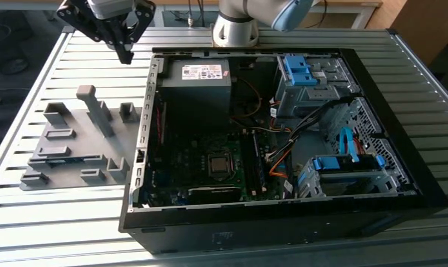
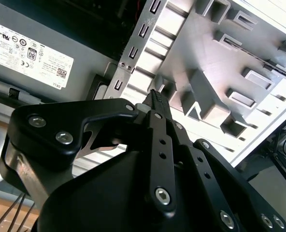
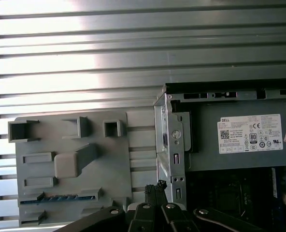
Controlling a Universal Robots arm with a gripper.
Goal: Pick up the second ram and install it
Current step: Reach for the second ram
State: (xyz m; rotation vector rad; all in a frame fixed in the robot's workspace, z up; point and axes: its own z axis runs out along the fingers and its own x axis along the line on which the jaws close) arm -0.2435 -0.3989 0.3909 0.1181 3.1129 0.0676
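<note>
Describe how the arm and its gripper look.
The arm is a silver-grey tube with a pale blue joint cap. The gripper is matte black, built from flat linkage bars pinned with silver screws, and it tapers to narrow black fingers.

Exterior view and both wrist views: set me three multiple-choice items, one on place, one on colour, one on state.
1. Where is the second ram?
A. on the power supply
B. in the grey holder beside the computer case
C. on the floor
2. What colour are the drive brackets in the case?
A. red
B. yellow
C. blue
3. The computer case is:
A. open on its upper side
B. closed by a panel
C. wrapped in film

Key: 1 B, the stick sits in a holder slot. 2 C, both brackets are bright blue. 3 A, the motherboard lies in plain sight.
</note>
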